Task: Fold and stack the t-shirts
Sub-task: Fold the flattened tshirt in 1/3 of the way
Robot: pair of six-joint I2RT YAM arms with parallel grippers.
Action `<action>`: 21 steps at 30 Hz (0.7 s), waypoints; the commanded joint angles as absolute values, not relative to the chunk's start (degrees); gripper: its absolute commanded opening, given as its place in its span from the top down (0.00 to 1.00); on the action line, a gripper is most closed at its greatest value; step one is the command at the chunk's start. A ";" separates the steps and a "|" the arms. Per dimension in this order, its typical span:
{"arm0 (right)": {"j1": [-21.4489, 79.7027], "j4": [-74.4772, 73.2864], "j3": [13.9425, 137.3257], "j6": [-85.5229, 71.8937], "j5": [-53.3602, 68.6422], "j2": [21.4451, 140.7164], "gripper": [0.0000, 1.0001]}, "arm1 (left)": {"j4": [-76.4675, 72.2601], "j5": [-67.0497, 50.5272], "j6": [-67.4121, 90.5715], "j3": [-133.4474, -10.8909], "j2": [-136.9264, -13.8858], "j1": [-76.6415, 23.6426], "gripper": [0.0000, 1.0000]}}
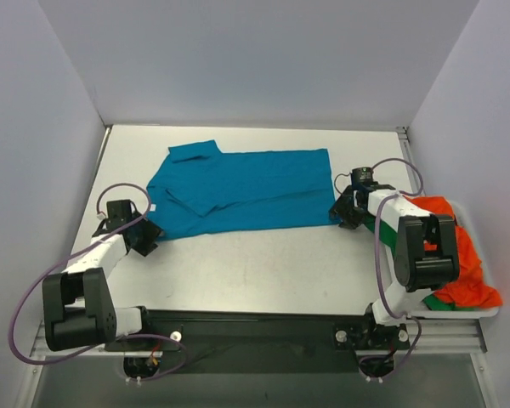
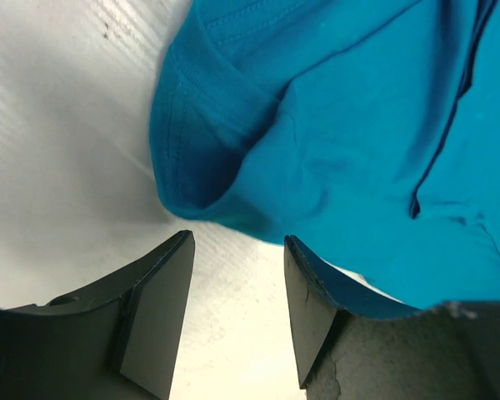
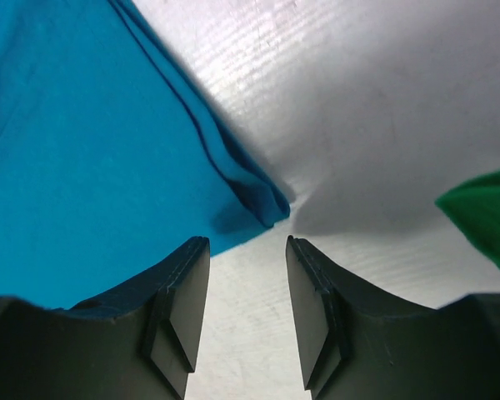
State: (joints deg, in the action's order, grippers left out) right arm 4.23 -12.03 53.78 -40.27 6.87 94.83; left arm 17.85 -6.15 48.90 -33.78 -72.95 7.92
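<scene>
The teal t-shirt (image 1: pixel 238 191) lies spread on the desk's (image 1: pixel 263 272) far half, the left pincer (image 2: pixel 237 250) and right pincer (image 3: pixel 247 250) each apart, holding nothing, at its near-left hem and near-right corner.

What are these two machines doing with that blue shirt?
Two robot arms are folding a teal-blue t-shirt, which lies on the white table, already partly folded over itself. Neither arm holds it right now. The left gripper is open at the shirt's near left corner, and the right gripper is open at its near right corner. An orange-red t-shirt and a green t-shirt lie heaped at the table's right edge.
</scene>
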 commanded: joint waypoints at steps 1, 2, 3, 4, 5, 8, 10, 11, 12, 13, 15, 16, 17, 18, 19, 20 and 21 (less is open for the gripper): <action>4.31 -12.13 57.30 -40.16 6.50 96.68 0.59 | 12.74 -5.80 49.13 -34.80 -75.40 7.73 0.42; 4.39 -12.22 57.48 -40.17 6.50 97.20 0.61 | 12.48 -5.54 49.13 -34.98 -76.54 7.73 0.42; 4.48 -12.13 57.83 -40.25 6.42 98.08 0.61 | 12.31 -4.67 49.22 -35.15 -76.90 7.82 0.42; 4.74 -12.22 58.01 -40.25 6.24 98.61 0.61 | 11.96 -4.48 49.74 -35.50 -77.43 7.82 0.43; 4.66 -12.30 58.09 -40.34 5.81 98.96 0.62 | 11.26 -4.31 49.92 -35.68 -78.21 7.82 0.43; 5.01 -12.30 58.71 -40.43 5.19 100.63 0.65 | 10.55 -3.96 50.54 -36.91 -79.98 7.73 0.51; 5.27 -12.57 59.06 -40.43 5.01 101.07 0.69 | 11.33 -3.34 50.62 -37.79 -80.51 7.82 0.60; 5.53 -12.66 59.06 -40.34 4.75 101.16 0.71 | 11.42 -3.34 50.63 -38.14 -80.68 7.74 0.71; 5.62 -12.83 59.06 -40.34 4.49 101.42 0.75 | 11.43 -3.34 50.63 -38.32 -80.68 7.82 0.77; 5.71 -12.83 59.32 -40.25 4.48 101.51 0.86 | 12.03 -3.34 50.63 -38.49 -80.42 7.74 0.84; 5.89 -14.23 59.50 -39.99 4.31 100.99 0.95 | 13.09 -3.34 50.45 -39.02 -79.55 7.91 0.99; 5.98 -14.59 59.24 -39.82 4.22 100.38 1.00 | 14.31 -2.90 50.01 -39.02 -78.93 7.82 1.00; 5.98 -15.11 58.28 -39.81 4.31 98.54 1.00 | 15.20 -2.38 49.92 -39.11 -77.27 7.82 1.00; 5.89 -15.29 57.66 -39.73 4.39 97.39 1.00 | 16.16 -1.15 49.92 -38.94 -76.12 8.08 1.00; 5.80 -15.64 56.79 -39.73 4.48 96.16 1.00 | 17.82 -0.71 49.92 -38.85 -75.07 8.17 1.00; 5.54 -15.99 54.78 -39.90 4.74 93.46 1.00 | 18.80 -0.44 49.75 -38.67 -72.88 8.26 1.00; 5.28 -16.00 53.45 -39.90 5.27 92.04 1.00 | 19.77 0.26 49.57 -38.32 -71.64 8.52 1.00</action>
